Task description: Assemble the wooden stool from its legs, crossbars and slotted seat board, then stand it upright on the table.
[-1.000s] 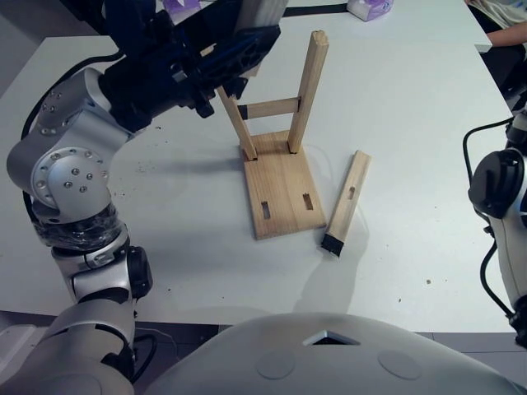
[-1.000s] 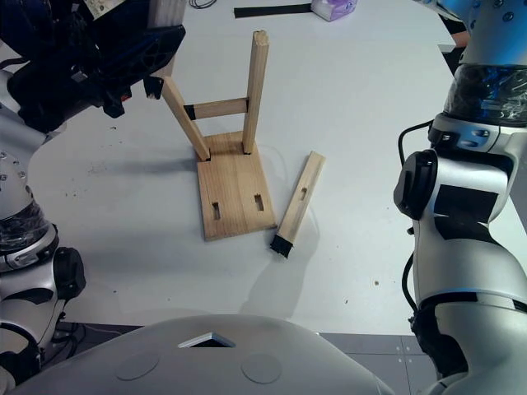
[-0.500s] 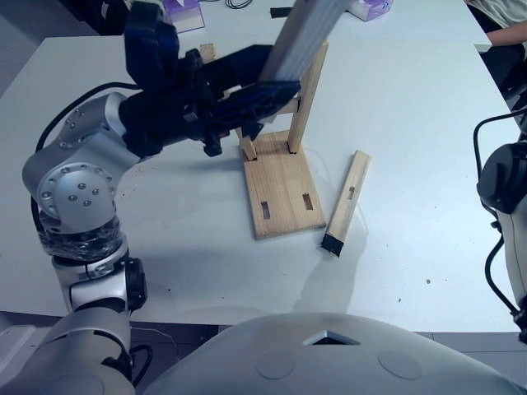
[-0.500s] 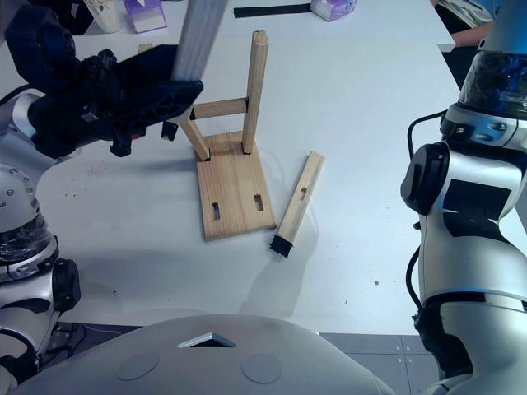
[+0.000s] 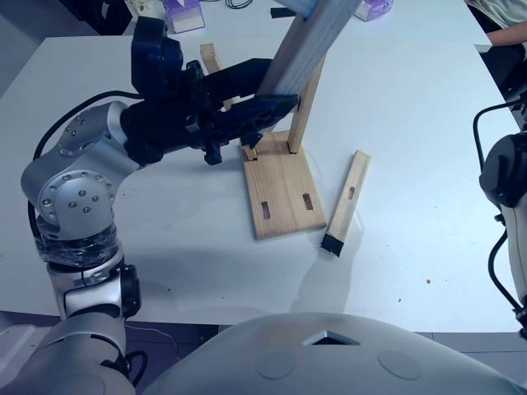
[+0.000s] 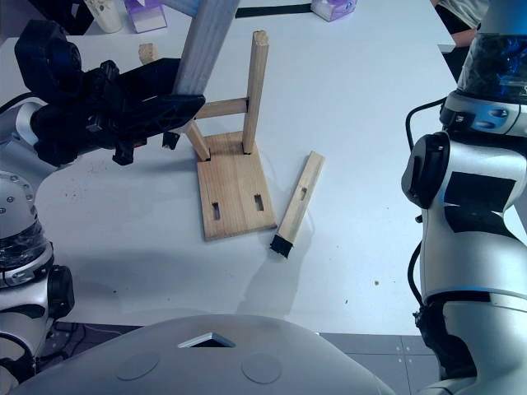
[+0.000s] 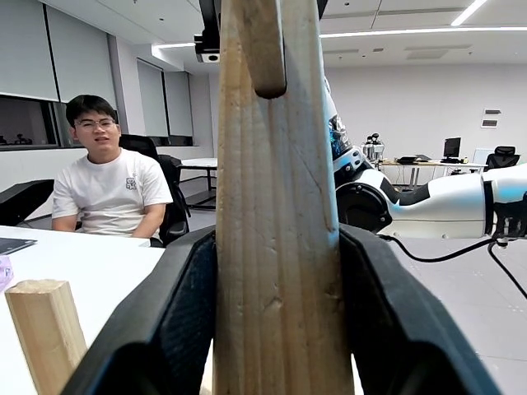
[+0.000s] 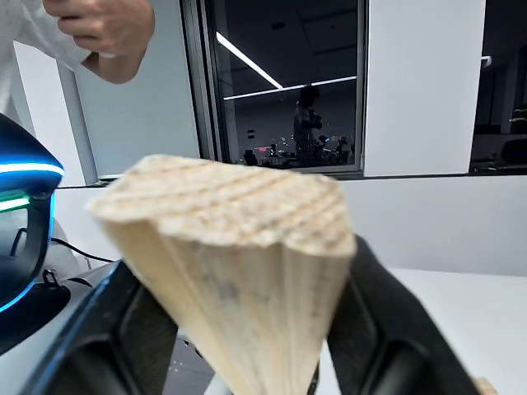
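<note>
Parts count on the white worktop [image 5: 412,107]:

- One seat board [image 5: 284,185], lying flat at the centre of the frame. It has four slots. The two near slots [image 5: 265,209] are empty.
- Four legs. Two standing legs [image 6: 254,90] sit upright in the board's far slots, at upper centre. One loose leg [image 5: 347,202] lies flat just right of the board, apart from it, black-tipped end nearest the bottom of the frame. One held leg [image 5: 309,45] is in the left pincer.
- One crossbar [image 6: 222,107], level between the two standing legs, about halfway up them.
- One wooden part [image 8: 230,230] in the right pincer. Which part it is cannot be told.

Left pincer [image 5: 278,82]: closed on the lower end of the held leg, one black finger on each flat side, as the left wrist view confirms. It sits at upper centre-left, above the worktop, just left of the standing legs and above the board's far left corner. The held leg tilts up and to the right from the fingers, crosses in front of the standing pair and runs out of the top edge.

Right pincer [image 8: 247,317]: clamped on the wooden part, whose rough cut end faces the wrist camera.
</note>
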You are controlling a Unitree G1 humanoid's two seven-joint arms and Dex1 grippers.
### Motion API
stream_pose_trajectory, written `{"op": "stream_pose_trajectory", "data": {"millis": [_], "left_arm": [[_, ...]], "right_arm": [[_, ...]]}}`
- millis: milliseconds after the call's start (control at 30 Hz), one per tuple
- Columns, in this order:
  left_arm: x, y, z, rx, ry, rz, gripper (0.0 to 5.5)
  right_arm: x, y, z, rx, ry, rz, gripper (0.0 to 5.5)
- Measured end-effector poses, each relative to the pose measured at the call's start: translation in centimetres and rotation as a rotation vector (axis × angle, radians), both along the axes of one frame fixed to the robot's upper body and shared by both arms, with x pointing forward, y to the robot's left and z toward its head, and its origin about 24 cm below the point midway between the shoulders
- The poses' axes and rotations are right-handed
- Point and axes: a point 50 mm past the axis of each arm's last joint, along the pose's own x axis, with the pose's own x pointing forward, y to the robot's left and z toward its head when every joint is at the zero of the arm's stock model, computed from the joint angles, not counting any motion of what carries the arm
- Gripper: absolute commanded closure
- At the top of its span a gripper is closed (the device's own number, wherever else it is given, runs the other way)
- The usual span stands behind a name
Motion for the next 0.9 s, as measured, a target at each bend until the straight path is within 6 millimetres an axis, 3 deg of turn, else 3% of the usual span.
{"op": "stream_pose_trajectory", "data": {"millis": [267,433,600,700,900], "left_arm": [[0.4,0.2,-0.3,0.072,-0.049,0.033,3.46],[0.6,0.6,-1.1,0.083,-0.042,0.066,3.46],[1.7,1.3,-1.8,0.038,0.0,0.145,2.5],[2.1,2.1,-3.9,0.042,0.062,0.245,2.09],[0.5,3.7,-8.6,0.123,0.163,0.374,2.08]], "right_arm": [[-0.2,0.4,-0.1,-0.049,-0.041,-0.004,3.34],[0.2,0.1,-1.3,-0.069,-0.021,-0.07,3.44],[0.4,-0.2,-2.5,-0.08,-0.109,-0.172,3.46],[0.5,-0.5,-3.4,-0.091,-0.138,-0.206,3.46],[0.5,-1.3,-3.3,-0.108,-0.172,-0.22,3.46]]}}
